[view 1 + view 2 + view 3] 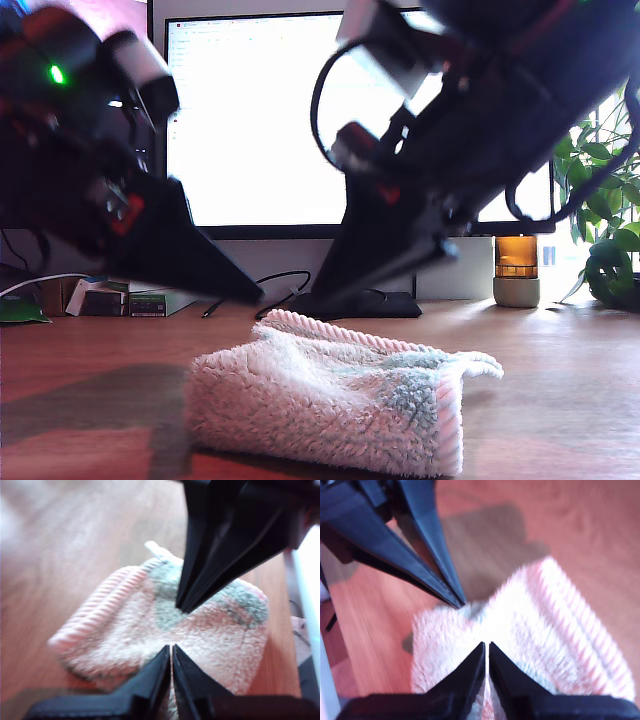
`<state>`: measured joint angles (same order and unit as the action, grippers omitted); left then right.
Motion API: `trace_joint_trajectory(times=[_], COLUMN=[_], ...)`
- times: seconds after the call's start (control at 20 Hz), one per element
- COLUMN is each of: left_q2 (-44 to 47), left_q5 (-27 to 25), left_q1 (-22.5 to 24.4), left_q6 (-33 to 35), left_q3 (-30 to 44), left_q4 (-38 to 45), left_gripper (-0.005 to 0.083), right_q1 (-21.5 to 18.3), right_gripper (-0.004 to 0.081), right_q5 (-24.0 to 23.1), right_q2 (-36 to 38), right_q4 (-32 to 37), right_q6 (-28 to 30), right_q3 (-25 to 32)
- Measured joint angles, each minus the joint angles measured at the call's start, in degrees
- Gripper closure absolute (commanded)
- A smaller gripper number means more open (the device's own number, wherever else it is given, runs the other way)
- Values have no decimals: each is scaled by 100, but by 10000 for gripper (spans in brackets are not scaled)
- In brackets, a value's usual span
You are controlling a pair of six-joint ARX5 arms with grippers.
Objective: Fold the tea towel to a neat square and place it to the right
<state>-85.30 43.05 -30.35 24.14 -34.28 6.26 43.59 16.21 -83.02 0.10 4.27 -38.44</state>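
The tea towel [330,400] lies folded in a thick fluffy pad on the wooden table, with a ribbed pink edge at its back and a blue-green patch toward the exterior view's right. My first gripper [255,293] comes down from the exterior view's left, shut and empty, its tip just above the towel [210,640]. My second gripper [318,295] slants in from the exterior view's right, also shut and empty. In the first wrist view my first gripper [171,648] and second gripper [182,610] point tip to tip. The second wrist view shows the towel [545,630] under my second gripper [486,644], with my first gripper [461,604] opposite.
A lit monitor [260,120] stands behind the towel on a dark base [365,305]. An amber jar [517,270] and a leafy plant [605,210] sit at the exterior view's right. Small boxes [110,298] and a black cable [280,280] lie at the back.
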Motion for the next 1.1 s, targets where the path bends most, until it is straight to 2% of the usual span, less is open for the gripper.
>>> trace_joint_trajectory(times=[0.15, 0.3, 0.6, 0.8, 0.95, 1.1], left_q2=[-409, -715, -796, -796, -796, -695], left_q5=[-57, -389, -1502, -1768, -1768, -1764], left_q1=[-59, -140, -341, -341, -341, -339], left_q6=[0, 0, -354, -605, -743, -752], left_q3=[0, 7, 11, 13, 13, 15], left_q4=[232, 262, 612, 708, 706, 686], left_gripper=[797, 797, 797, 797, 797, 797], right_q1=[0, 0, 0, 2, 0, -13], right_gripper=[783, 783, 783, 783, 783, 783], right_q5=[-33, -415, -960, -1687, -1707, -1357], right_q2=[-455, -730, -758, -756, -756, -754], right_q4=[223, 420, 354, 297, 223, 122], right_q6=[0, 0, -125, -297, -280, -280], right_q3=[0, 0, 0, -7, -24, -109])
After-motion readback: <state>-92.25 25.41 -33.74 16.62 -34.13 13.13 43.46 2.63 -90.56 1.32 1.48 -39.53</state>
